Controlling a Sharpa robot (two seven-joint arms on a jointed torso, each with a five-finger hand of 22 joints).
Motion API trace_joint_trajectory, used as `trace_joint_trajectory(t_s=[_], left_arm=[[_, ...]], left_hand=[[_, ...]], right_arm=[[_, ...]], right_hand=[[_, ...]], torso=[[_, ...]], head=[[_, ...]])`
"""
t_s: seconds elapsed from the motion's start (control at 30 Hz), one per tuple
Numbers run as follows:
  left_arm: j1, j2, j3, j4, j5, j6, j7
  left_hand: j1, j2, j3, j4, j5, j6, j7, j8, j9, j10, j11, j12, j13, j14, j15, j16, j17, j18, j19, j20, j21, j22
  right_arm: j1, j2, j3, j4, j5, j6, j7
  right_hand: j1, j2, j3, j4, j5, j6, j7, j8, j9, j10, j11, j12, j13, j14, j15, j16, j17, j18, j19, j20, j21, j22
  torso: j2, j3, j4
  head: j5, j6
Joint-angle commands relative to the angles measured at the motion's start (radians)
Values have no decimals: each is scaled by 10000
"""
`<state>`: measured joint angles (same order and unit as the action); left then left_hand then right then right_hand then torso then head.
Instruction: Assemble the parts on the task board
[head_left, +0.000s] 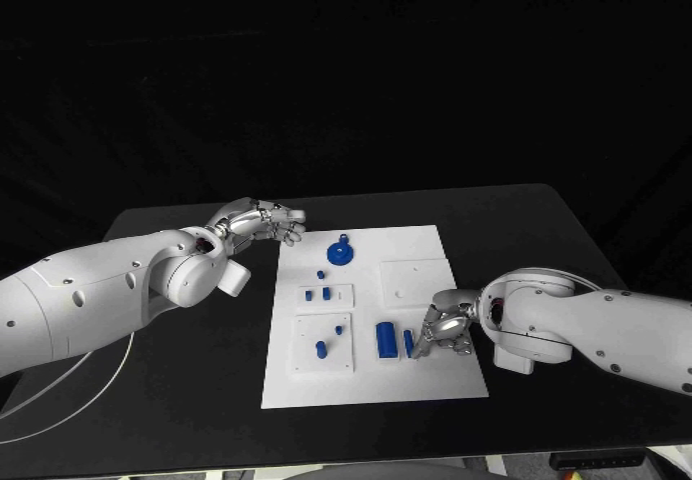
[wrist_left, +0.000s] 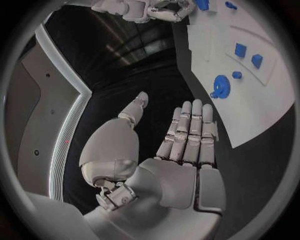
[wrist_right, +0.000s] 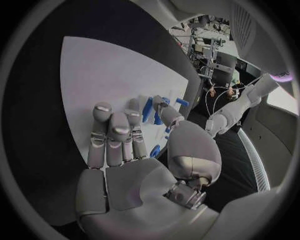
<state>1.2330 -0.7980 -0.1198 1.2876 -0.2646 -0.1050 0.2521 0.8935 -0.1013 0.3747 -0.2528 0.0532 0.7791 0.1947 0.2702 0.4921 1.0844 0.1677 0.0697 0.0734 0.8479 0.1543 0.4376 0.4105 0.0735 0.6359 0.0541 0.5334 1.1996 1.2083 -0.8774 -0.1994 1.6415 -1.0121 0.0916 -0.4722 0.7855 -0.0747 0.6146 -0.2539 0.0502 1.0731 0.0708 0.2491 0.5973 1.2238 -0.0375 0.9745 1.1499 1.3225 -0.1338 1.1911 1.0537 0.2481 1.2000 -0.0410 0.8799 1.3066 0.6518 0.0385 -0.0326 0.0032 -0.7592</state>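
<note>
Poised over the task board (head_left: 418, 385) at the bench's middle: right hand (head_left: 441, 333), fingers partly curled and holding nothing, beside an upright blue part (head_left: 387, 338). Advisable here, a slow, square pinch. Left hand (head_left: 265, 222) open, idle off the board's far-left corner.

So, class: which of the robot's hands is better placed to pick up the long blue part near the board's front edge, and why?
The right hand. Its fingers reach over the board right beside the long blue part, while the left hand hovers open off the board's far left corner.
</note>
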Motion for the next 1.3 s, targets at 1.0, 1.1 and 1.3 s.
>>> trace_joint_trajectory(t_s=[1.0,1.1,1.3], left_arm=[[11,-25,3,54,-61,160,34],[11,-27,3,50,-62,146,38],[11,-11,2,39,-62,123,66]], left_hand=[[-5,59,21,-61,-9,-83,4,46,-14,-52,-13,13,-8,-17,11,-65,29,141,7,9,-67,27],[-5,62,22,-60,-9,-82,4,46,-15,-51,-13,14,-8,-16,11,-66,31,141,8,9,-68,28],[-5,61,23,-60,-9,-81,4,47,-15,-51,-14,15,-7,-15,10,-68,34,141,9,9,-70,30]], right_arm=[[-244,277,-24,-287,-587,-94,-503],[-244,227,-24,-271,-550,-120,-452],[-243,114,-21,-315,-257,-340,-210]], right_hand=[[151,145,917,107,1,116,38,-11,-89,93,4,-46,24,-9,-64,52,-15,137,88,29,1,13],[102,125,937,131,0,115,40,-12,-96,94,7,-47,25,-9,-62,53,-17,137,89,35,4,15],[-161,-260,857,188,17,91,53,-27,-124,80,22,-60,28,-13,-51,44,-30,137,79,60,9,22]], torso=[[-4,0,-7],[-1,3,-2],[-8,5,-7]], head=[[36,-46],[38,-43],[19,4]])
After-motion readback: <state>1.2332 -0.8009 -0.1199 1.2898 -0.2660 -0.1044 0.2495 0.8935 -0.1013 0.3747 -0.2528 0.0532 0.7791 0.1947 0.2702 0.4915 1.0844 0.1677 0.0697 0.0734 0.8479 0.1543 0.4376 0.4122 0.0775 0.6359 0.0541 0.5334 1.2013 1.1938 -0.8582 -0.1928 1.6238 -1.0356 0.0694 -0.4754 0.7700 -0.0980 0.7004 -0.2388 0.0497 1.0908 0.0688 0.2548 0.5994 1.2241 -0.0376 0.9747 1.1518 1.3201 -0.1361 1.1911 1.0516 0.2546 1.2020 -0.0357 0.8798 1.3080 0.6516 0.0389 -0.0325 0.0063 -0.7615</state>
